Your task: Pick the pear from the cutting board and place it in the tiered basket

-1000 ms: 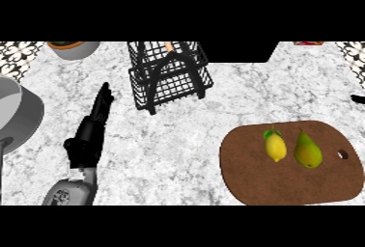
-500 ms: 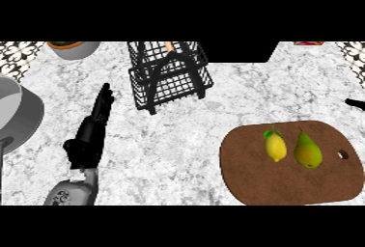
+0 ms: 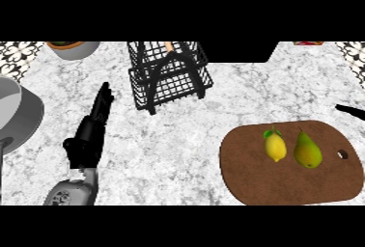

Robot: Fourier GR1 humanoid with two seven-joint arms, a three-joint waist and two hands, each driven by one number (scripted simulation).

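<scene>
Left hand (image 3: 85,137): at the left of the head view, on a grey forearm rising from the lower edge; fingers (image 3: 104,99) straight and close together, pointing toward the far side of the counter, holding nothing.

Right hand (image 3: 349,110): only a thin black tip showing at the right edge; open or closed cannot be told.

Pear (image 3: 307,150): green-yellow, lying on the cutting board with its narrow end pointing away; well to the right of the left fingers and nearer the lower edge than their tips; below and left of the right hand's tip, apart from it.

Lemon (image 3: 275,147): yellow, just beside the pear on its left, not touching it; on the same board, between the pear and the left fingers but far closer to the pear.

Cutting board (image 3: 285,185): brown with rounded corners, at lower right; small hole near its right edge, just right of the pear.

Tiered basket (image 3: 170,77): black wire, near the left fingertips on their right and reaching farther away, apart from them; something orange in its upper tier, too small to identify.

Grey pot (image 3: 18,116): left of the left fingers, cut off by the left edge.

Bowl (image 3: 71,49): beyond the left fingertips, at the far left.

Counter (image 3: 178,144): mottled white-grey stone under everything.
</scene>
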